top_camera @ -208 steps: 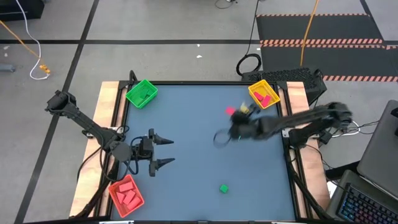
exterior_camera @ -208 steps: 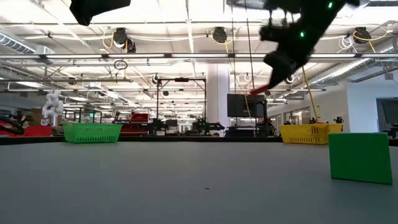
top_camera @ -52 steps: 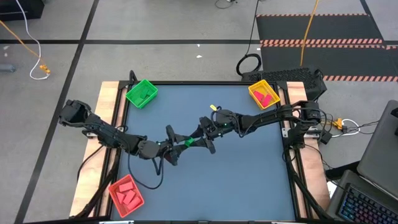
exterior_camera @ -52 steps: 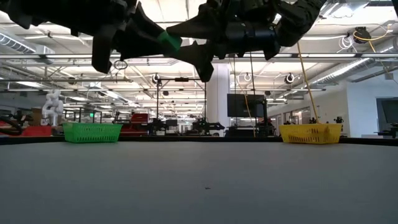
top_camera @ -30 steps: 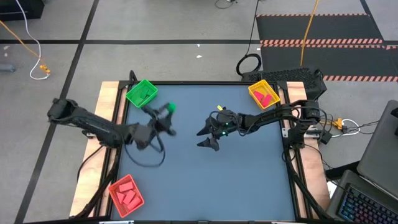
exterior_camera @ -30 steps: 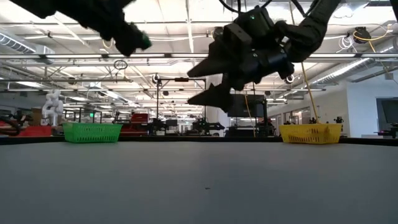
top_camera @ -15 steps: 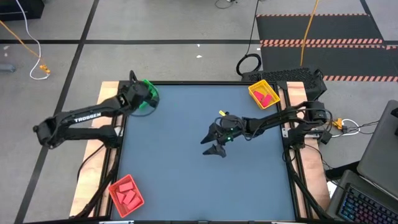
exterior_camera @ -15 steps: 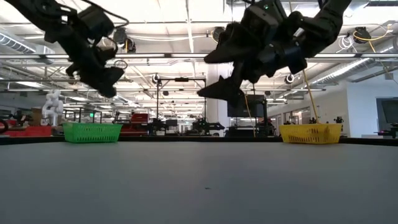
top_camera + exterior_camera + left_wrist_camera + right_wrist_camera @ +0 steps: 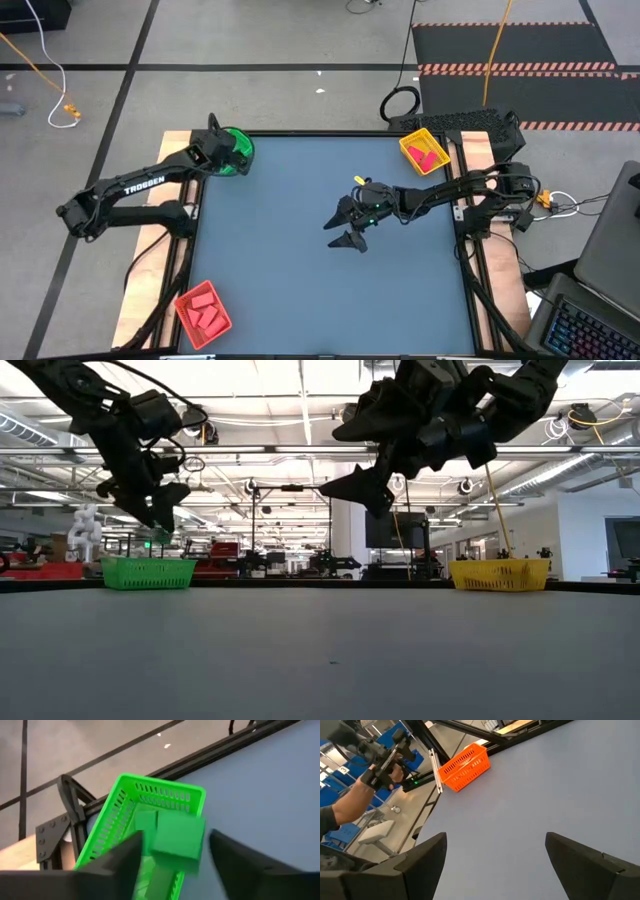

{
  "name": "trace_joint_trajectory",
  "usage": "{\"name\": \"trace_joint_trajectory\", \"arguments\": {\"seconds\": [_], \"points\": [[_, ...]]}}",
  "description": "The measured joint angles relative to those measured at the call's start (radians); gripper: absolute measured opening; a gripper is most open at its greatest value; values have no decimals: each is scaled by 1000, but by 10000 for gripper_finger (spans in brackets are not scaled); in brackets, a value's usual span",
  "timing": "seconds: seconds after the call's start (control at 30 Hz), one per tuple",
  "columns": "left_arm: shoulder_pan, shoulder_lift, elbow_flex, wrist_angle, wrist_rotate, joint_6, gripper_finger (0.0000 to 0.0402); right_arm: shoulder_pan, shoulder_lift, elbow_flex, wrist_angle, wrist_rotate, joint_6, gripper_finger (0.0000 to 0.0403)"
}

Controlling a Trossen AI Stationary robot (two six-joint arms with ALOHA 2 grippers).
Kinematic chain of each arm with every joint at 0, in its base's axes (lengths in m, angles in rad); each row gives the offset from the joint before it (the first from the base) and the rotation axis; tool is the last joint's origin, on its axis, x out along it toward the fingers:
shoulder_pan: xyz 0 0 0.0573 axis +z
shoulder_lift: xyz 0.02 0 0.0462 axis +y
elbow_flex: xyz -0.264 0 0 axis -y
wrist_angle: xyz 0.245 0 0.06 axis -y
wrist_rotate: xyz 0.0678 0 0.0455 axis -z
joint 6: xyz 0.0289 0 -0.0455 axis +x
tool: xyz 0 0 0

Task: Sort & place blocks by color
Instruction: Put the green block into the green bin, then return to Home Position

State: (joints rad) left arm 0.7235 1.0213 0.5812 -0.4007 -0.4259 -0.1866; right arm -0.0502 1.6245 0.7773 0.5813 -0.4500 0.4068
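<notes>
Up at the upper left of the table, my left gripper [image 9: 172,852] has just spread its fingers over the green slotted plastic tray [image 9: 240,146], releasing the small green cube [image 9: 178,837] above its matching colour, while my right gripper [image 9: 347,224] hangs open mid-table.

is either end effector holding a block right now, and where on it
Neither. The green block sits loose between the left end effector's parted fingers, above the green tray. The right end effector is open, empty.
</notes>
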Motion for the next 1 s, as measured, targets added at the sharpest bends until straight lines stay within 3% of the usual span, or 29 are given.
{"name": "trace_joint_trajectory", "arguments": {"seconds": [0.13, 0.23, 0.37, 0.5, 0.63, 0.77, 1.0], "points": [[0, 0, 0, -26, 0, -4, 351, 0, 0, 0, -3, 0, -3, 329], [1, 0, 0, -25, -1, -6, 385, 0, 0, 0, -3, 0, -4, 329], [-1, 0, 0, -22, 19, -13, 345, -8, 0, 0, -17, 0, -8, 329], [-24, -7, 0, -13, 102, -28, 300, -20, -2, 0, -58, -1, -9, 329], [-70, -38, 0, 37, 338, -29, 269, -29, -43, 0, -126, -3, -47, 329], [-181, -90, 0, 218, 550, -50, 254, -32, -149, 0, -198, 6, -125, 329], [-524, -116, 0, 505, 532, -44, 219, 6, -406, -27, -444, 308, -271, 316]]}}
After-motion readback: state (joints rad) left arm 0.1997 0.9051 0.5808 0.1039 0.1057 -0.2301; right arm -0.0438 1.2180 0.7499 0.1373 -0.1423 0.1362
